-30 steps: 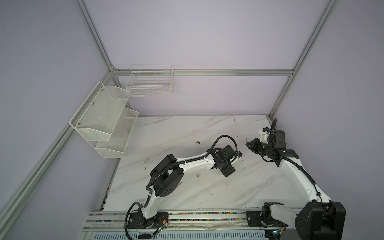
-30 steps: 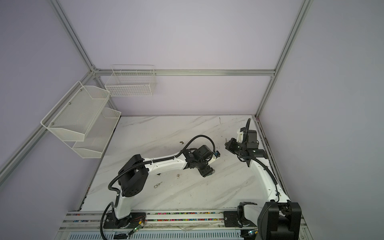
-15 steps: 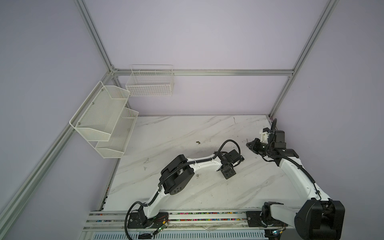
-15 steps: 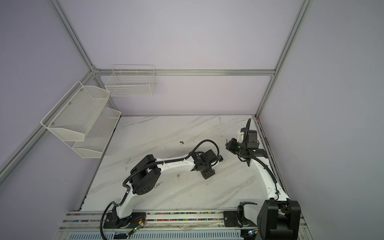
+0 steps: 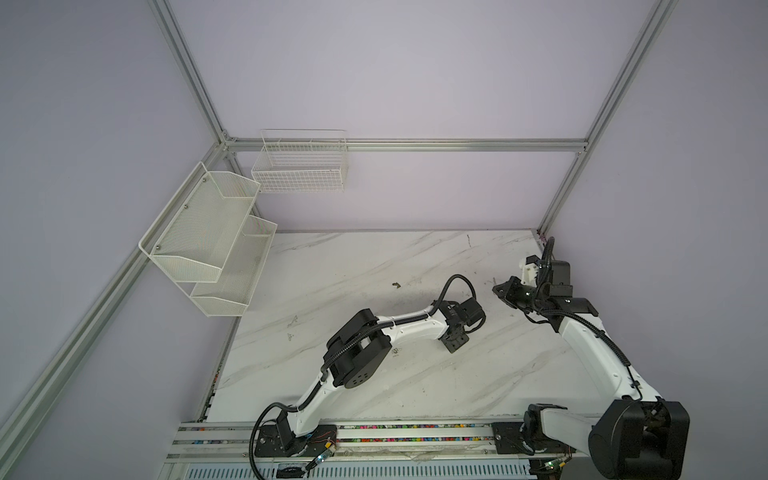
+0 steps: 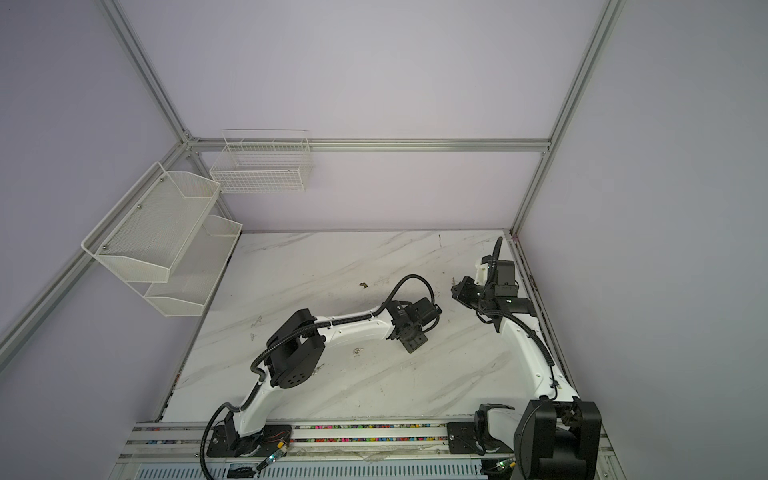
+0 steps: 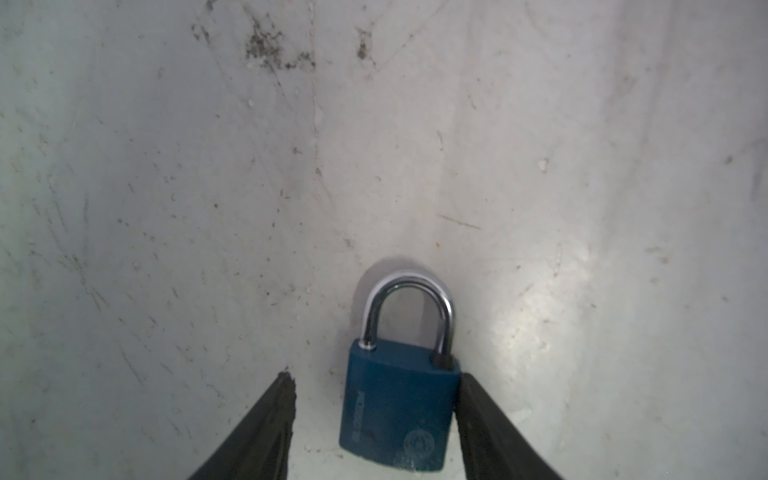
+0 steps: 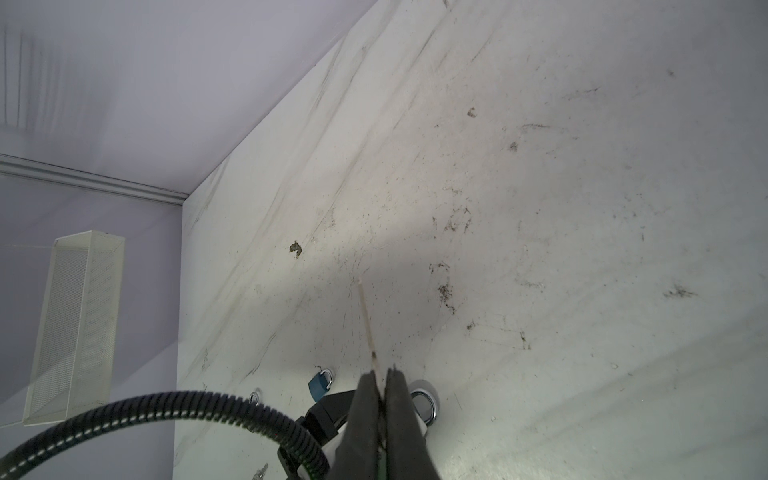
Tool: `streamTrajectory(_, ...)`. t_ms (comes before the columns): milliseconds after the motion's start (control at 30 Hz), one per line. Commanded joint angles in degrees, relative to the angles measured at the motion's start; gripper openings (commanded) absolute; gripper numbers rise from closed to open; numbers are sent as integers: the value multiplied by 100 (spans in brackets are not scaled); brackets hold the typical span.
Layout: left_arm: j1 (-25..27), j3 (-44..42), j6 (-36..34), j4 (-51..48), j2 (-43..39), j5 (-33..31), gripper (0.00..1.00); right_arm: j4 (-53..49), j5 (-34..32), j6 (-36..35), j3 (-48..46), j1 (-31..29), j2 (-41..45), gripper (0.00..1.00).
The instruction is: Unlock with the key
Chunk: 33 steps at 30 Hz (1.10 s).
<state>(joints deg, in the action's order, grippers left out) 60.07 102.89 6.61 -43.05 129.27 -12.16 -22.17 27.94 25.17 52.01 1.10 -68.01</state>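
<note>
Straddles blue padlock [image 7: 399,411] on counter [image 7: 166,166] with left tool [image 7: 376,376], newly swung in, spread yet narrowing. Pinches key [image 8: 368,324] in right tool [image 5: 496,289], at 1 o'clock from left. Likely sets up insertion.

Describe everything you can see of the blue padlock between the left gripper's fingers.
The blue padlock lies flat, face up, on the marble tabletop. Its scuffed body looks like blue-coated metal, with raised lettering along one edge and a round emblem near a bottom corner. The chrome shackle looks closed, both legs entering the body. It sits between the fingers of the open left gripper: one finger appears to touch its side, the other stands apart. No keyhole shows.
</note>
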Motion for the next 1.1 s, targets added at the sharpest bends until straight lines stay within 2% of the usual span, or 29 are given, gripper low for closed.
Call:
streamTrajectory(0,-4,605,534,-348,63,131,62,-77,67,-65,94,39,-18,0)
streamTrajectory(533,-9,961,843,-638,474,644,58,-94,136,-117,91,90,16,0)
streamTrajectory(833,-30,1095,866,-922,572,475,56,-85,176,-135,55,117,-20,0)
streamTrajectory(1067,-31,1128,763,-1154,547,582,51,-85,210,-140,46,144,-23,0)
